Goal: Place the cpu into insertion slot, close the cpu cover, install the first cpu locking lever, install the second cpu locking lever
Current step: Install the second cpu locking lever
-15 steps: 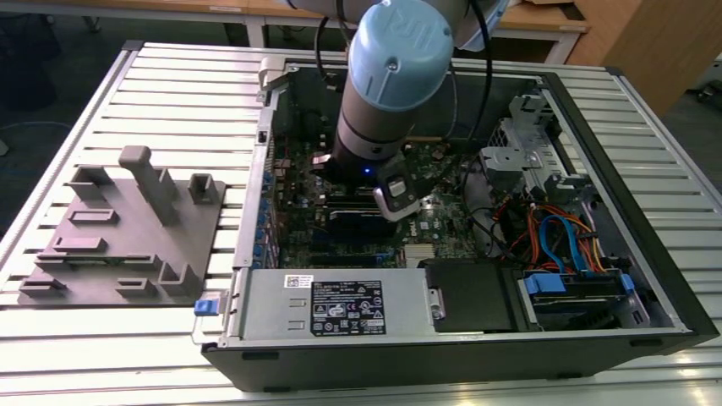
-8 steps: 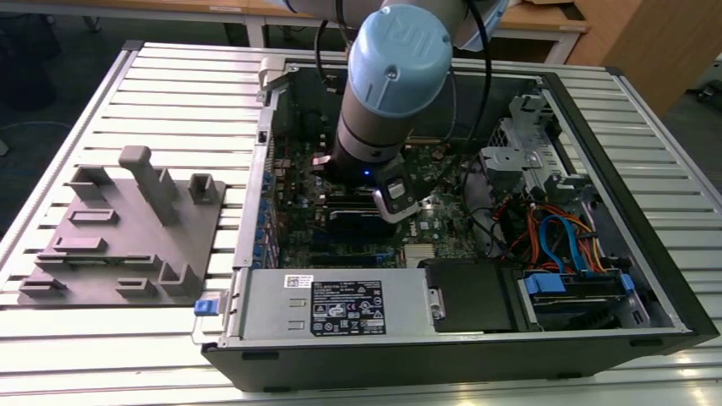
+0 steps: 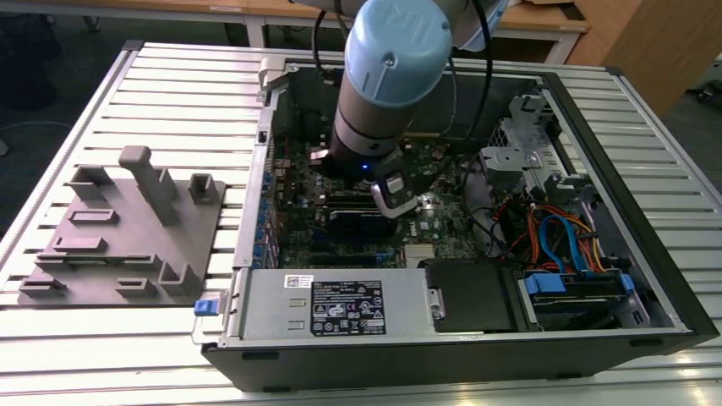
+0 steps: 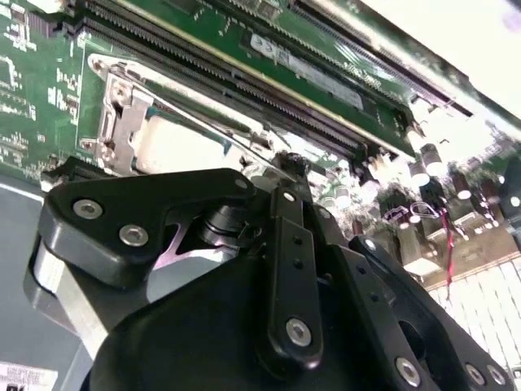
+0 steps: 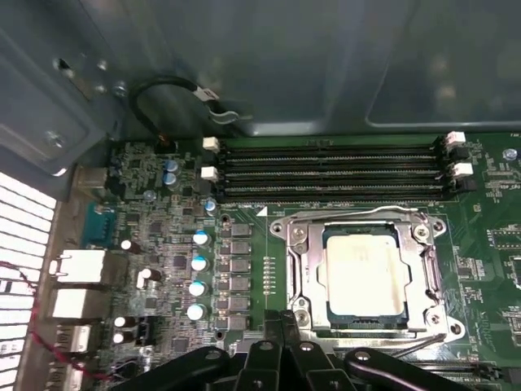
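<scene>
The cpu (image 5: pixel 362 273), a dull silver square, lies in the insertion slot (image 5: pixel 282 230) on the green board. The cpu cover (image 5: pixel 303 269) is down flat over it, framing the chip in its window. Thin wire levers run along two opposite edges of the socket: one (image 5: pixel 350 215) beside the memory slots, the other (image 5: pixel 427 342) on the side towards my gripper. My gripper (image 5: pixel 282 319) is shut, its tips right at the socket's edge with nothing visibly between them. In the second wrist view the black linkages (image 4: pixel 285 269) stand over the cover (image 4: pixel 122 114) and the cpu (image 4: pixel 175 138). In the exterior view my gripper (image 3: pixel 395 203) is low inside the case.
Long black memory slots (image 5: pixel 334 171) run beside the socket, and a row of capacitors (image 5: pixel 199 261) stands on another side. The case walls (image 3: pixel 631 127), power supply (image 3: pixel 338 304) and coloured cables (image 3: pixel 559 233) close in around. A grey fixture plate (image 3: pixel 124 228) lies at the exterior view's left.
</scene>
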`<state>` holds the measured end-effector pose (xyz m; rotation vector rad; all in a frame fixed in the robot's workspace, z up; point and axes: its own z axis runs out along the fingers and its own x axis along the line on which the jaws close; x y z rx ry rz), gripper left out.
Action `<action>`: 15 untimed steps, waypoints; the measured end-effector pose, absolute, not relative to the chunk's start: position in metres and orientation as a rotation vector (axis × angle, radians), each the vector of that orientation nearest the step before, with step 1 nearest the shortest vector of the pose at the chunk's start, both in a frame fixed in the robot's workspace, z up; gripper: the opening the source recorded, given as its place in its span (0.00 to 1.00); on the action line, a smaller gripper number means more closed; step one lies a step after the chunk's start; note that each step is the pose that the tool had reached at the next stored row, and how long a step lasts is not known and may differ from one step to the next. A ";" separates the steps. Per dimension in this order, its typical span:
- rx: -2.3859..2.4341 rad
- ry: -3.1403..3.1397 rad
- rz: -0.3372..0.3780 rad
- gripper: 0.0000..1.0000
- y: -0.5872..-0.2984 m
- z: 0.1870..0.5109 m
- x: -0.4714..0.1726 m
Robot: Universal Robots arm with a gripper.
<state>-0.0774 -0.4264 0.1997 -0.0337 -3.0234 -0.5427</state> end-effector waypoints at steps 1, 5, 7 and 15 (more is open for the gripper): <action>-0.034 -3.023 -0.543 0.10 -0.426 0.202 -0.078; -0.034 -3.023 -0.543 0.10 -0.426 0.213 -0.081; -0.034 -3.023 -0.543 0.10 -0.426 0.219 -0.083; -0.036 -3.024 -0.543 0.10 -0.426 0.246 -0.084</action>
